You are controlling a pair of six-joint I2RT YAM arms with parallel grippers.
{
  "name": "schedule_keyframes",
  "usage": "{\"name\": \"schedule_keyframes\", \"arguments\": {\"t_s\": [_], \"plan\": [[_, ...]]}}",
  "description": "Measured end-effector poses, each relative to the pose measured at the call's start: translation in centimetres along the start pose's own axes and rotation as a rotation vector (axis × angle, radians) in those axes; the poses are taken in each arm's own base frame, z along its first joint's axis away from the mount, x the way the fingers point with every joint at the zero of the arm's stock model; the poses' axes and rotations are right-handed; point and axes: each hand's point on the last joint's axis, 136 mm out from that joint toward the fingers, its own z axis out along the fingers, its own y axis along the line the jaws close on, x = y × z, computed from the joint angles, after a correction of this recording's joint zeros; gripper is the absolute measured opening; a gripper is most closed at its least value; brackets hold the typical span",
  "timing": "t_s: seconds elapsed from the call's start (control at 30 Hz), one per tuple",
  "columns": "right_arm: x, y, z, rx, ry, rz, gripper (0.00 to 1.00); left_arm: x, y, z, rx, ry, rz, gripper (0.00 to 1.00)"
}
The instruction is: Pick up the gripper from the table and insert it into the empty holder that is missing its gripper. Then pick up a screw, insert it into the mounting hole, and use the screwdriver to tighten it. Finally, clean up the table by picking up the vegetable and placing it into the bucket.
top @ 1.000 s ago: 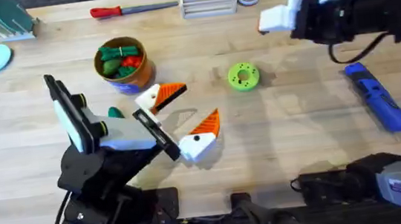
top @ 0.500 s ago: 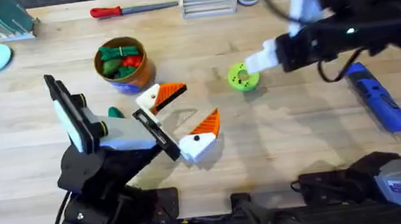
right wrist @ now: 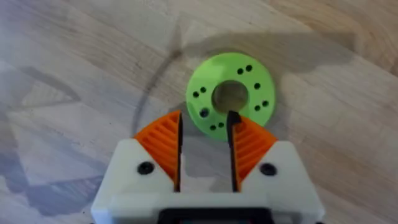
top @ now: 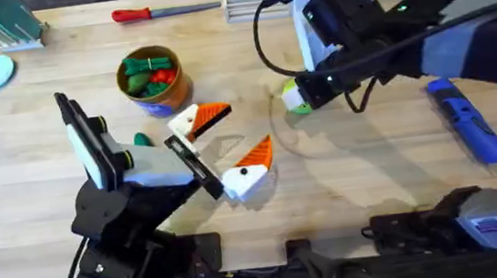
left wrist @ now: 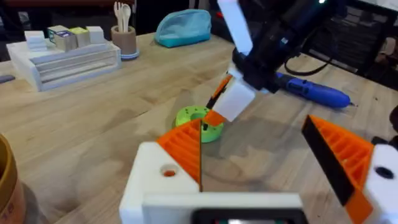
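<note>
The right gripper [right wrist: 205, 146] hovers just over the green disc [right wrist: 231, 93], fingers slightly apart, holding nothing. The left gripper [top: 226, 146], jaws wide apart, sits nearer the bucket [top: 151, 78].

Right gripper [right wrist: 205, 149] sits mid-frame overhead, fingers slightly parted; left gripper [top: 223, 143] spreads wide, lower-centre.

The right gripper [top: 292, 97] has swung in and dropped over the green disc [top: 298, 96].
</note>
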Motion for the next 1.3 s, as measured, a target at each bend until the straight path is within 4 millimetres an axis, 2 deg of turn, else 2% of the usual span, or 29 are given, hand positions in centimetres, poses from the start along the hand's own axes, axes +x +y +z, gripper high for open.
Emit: {"name": "schedule_keyframes", "arguments": {"t_s": [0.13, 0.2, 0.3, 0.67, 0.8, 0.97, 1.07, 1.3], "plan": [[0.1, 0.2, 1.0, 0.004, 0.014, -0.003, 0.374, 0.0, 0.0, 0.0, 0.000, 0.000, 0.000, 0.992], [0.5, 0.4, 1.6, 0.005, 0.037, -0.010, 0.304, 0.0, 0.0, 0.0, 0.000, 0.000, 0.000, 0.993], [0.9, 0.3, 2.4, 0.018, 0.059, -0.007, 0.251, 0.0, 0.0, 0.0, 0.000, 0.000, 0.000, 0.993], [0.3, -0.1, 2.5, 0.047, 0.035, 0.006, 0.219, 0.0, 0.0, 0.0, 0.000, 0.000, 0.000, 0.993], [0.1, -0.1, 2.5, 0.047, 0.027, 0.009, 0.110, 0.0, 0.0, 0.0, 0.000, 0.000, 0.000, 0.993], [0.1, -0.1, 2.5, 0.046, 0.027, 0.010, 0.086, 0.0, 0.0, 0.0, 0.000, 0.000, 0.000, 0.993], [0.1, -0.1, 2.5, 0.047, 0.029, 0.013, 0.010, 0.0, 0.0, 0.0, 0.000, 0.000, 0.000, 0.993], [0.0, -0.1, 2.7, 0.047, 0.029, 0.013, 0.007, 0.0, 0.0, 0.0, 0.000, 0.000, 0.000, 0.994]]}}
